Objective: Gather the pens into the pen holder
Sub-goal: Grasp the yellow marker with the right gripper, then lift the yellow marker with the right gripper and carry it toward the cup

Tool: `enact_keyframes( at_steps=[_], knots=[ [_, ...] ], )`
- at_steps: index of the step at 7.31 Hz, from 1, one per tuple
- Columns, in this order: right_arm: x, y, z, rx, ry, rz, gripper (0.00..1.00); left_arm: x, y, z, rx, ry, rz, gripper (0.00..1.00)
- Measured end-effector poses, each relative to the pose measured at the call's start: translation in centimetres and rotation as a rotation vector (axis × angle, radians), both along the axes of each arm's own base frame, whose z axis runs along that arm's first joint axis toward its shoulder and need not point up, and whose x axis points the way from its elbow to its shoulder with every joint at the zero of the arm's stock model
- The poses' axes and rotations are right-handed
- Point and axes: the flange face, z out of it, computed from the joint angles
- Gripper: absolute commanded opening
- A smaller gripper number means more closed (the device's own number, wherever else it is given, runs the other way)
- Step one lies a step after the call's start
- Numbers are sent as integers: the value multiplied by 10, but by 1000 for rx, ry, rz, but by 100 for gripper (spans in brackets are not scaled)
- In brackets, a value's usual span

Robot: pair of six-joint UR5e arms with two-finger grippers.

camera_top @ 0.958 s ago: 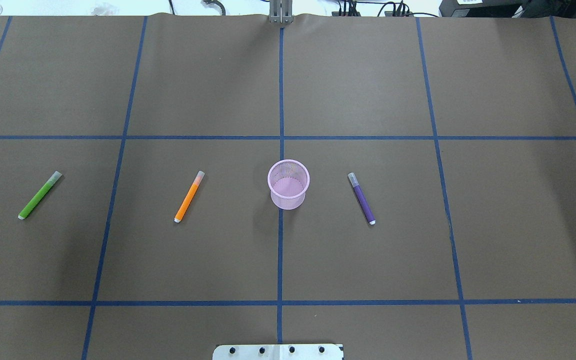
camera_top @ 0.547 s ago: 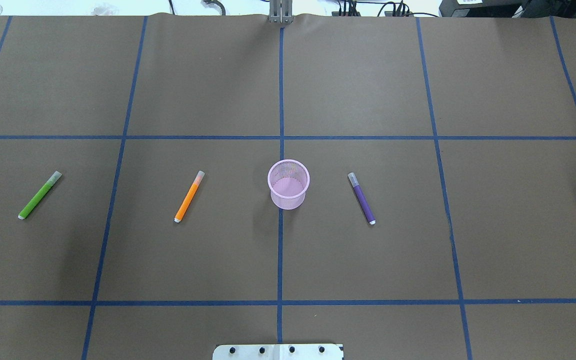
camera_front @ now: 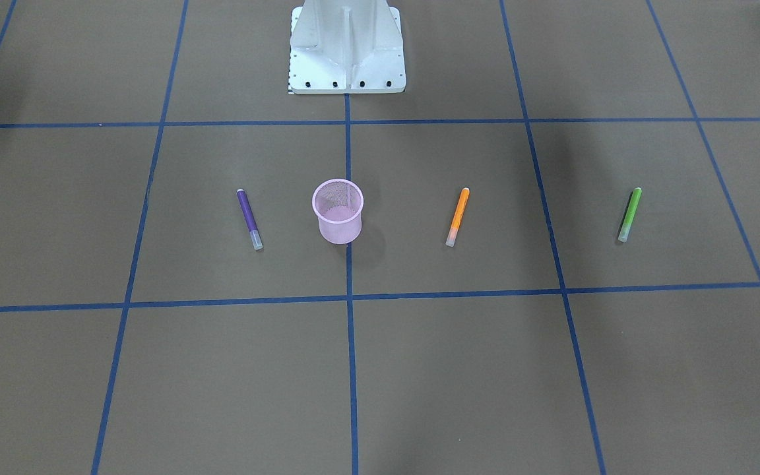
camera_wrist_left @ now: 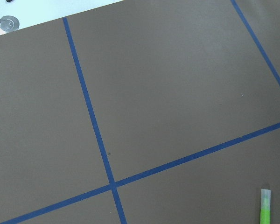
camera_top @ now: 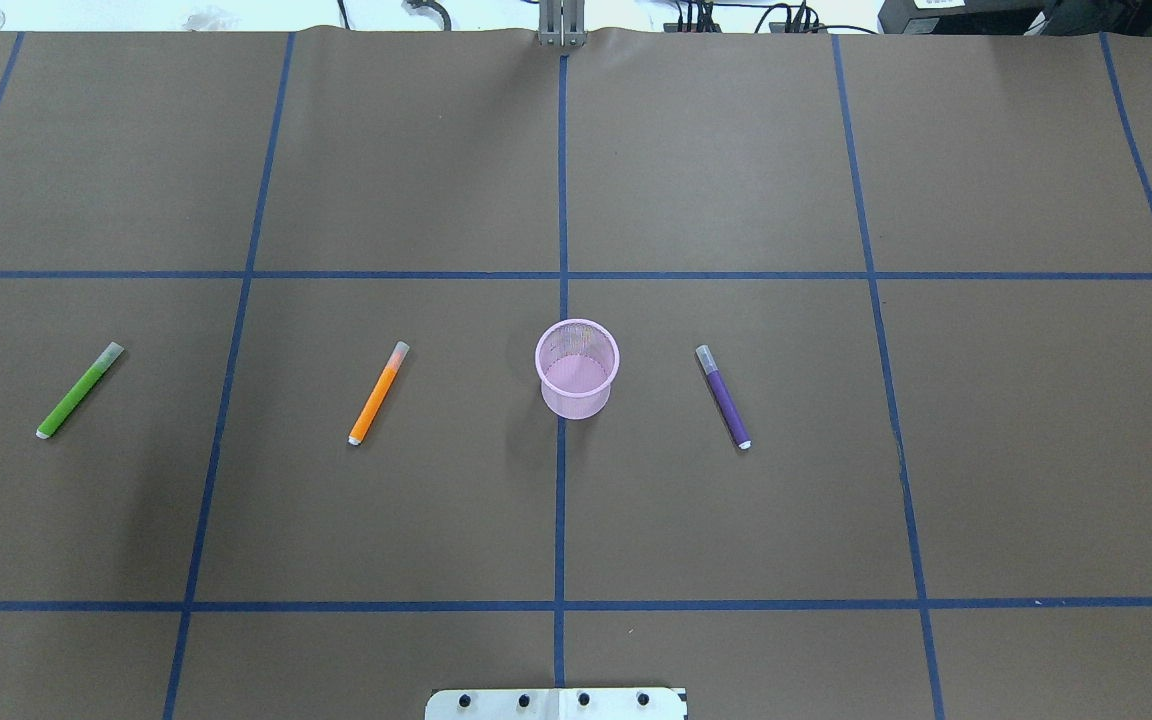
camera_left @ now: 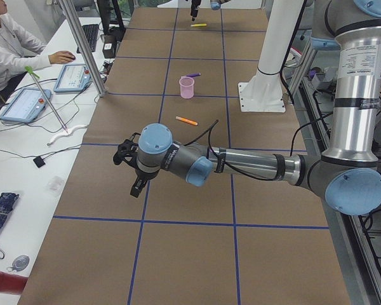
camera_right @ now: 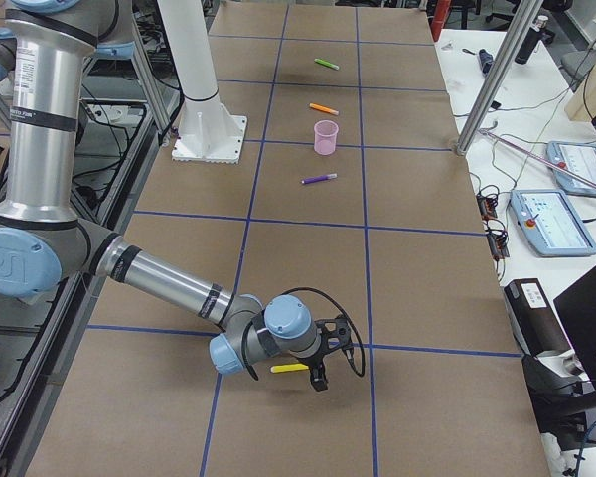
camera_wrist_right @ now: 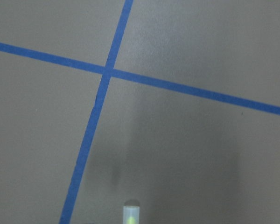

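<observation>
Yellow pen (camera_right: pixel 290 368) lies by your right gripper (camera_right: pixel 320 381); both grippers are still wide open, so a skewed pinch may roll it.

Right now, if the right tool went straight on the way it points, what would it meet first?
The right tool points down at the table. Most likely the yellow pen, whose cap shows bottom-centre in its wrist view; depth is unclear, so it might land beside it.
</observation>
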Motion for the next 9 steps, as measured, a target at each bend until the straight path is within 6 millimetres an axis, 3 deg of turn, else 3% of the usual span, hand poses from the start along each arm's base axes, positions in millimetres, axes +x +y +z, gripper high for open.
enact_keyframes(
  at_steps=[2,4,9],
  knots=[
    [-18,10,16,6,13,8,66,0,0,0,1,0,0,100],
    [-20,15,23,4,18,8,56,0,0,0,1,-1,-1,100],
    [-25,18,26,4,21,-11,51,1,-1,0,1,-1,1,100]
  ],
)
